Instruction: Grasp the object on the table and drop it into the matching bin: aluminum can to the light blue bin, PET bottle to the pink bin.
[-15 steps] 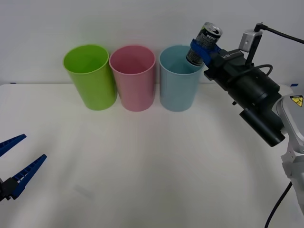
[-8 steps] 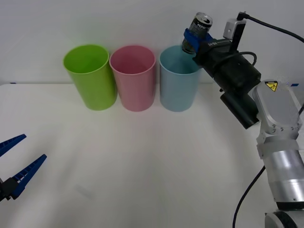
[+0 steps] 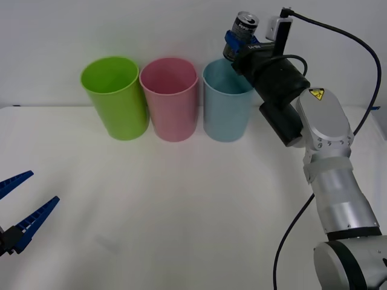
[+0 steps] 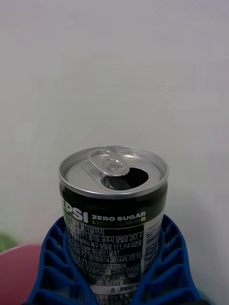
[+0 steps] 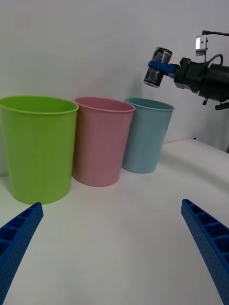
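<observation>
From the overhead front camera, the right gripper (image 3: 237, 43) holds the aluminum can (image 3: 242, 31) aloft, blue fingers clamped on its lower body, pull-tab end up and tipped slightly toward the arm. The can hangs above the rim of the light blue bin (image 3: 227, 109), which stands at the right end of a row with the pink bin (image 3: 170, 99) and a green bin (image 3: 117, 96) along the back of the white table (image 3: 181, 205). Whether the can sits squarely over the bin's mouth or nearer its far right edge is hard to judge from this angle. The left gripper (image 3: 17, 208) waits low at the near left corner, fingers spread and empty, well apart from the bins.

On the right wrist camera, the can (image 4: 113, 209) fills the space between the ribbed blue fingers (image 4: 55, 267), which pinch it on both sides at its black printed band; its opened top faces the wall.

From the left wrist camera, the can (image 5: 158, 74) is seen side-on in the right gripper (image 5: 164, 69), above the light blue bin (image 5: 147, 135) and roughly over its rim. The release appears to turn on that alignment: the can's long axis is near upright, with the bin straight below or slightly to one side.
</observation>
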